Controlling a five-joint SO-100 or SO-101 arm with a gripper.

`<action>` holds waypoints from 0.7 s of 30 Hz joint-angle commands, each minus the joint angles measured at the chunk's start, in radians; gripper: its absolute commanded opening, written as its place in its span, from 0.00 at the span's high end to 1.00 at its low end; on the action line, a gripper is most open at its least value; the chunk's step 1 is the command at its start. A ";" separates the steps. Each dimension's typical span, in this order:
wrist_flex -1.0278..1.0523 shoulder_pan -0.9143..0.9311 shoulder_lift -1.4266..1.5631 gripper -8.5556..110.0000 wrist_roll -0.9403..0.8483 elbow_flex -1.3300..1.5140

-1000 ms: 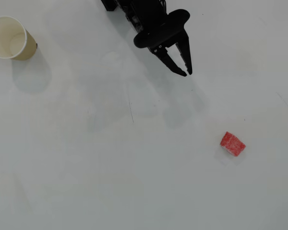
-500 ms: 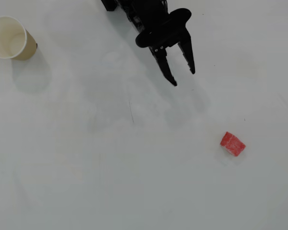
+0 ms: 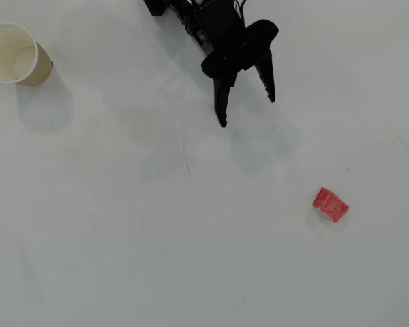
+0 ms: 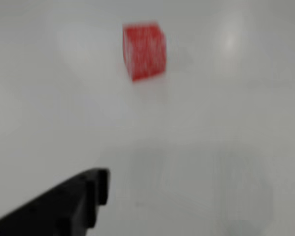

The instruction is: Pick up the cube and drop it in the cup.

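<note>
The black two-finger gripper (image 3: 247,113) hung with jaws spread wide and empty, the small red speckled cube (image 3: 330,204) lying well beyond their tips (down-right in the overhead view), untouched on the white table (image 3: 123,238)

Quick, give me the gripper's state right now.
Gripper: open, fingers spread wide, holding nothing; the cube lies apart from it on the table.
</note>
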 commanded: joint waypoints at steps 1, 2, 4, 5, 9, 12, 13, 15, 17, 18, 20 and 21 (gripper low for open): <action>-0.064 -0.005 -0.084 0.61 -0.005 -0.192; -0.074 -0.009 -0.115 0.61 -0.006 -0.218; -0.089 -0.021 -0.178 0.61 -0.006 -0.265; -0.094 -0.028 -0.212 0.61 -0.006 -0.291; -0.117 -0.046 -0.362 0.61 -0.003 -0.408; -0.129 -0.058 -0.479 0.61 -0.006 -0.494; -0.135 -0.063 -0.512 0.61 -0.006 -0.518; -0.143 -0.066 -0.578 0.61 0.000 -0.571; -0.156 -0.066 -0.641 0.61 0.000 -0.618; -0.161 -0.066 -0.675 0.61 0.000 -0.641; -0.172 -0.066 -0.741 0.61 0.000 -0.686; -0.176 -0.069 -0.773 0.61 0.000 -0.707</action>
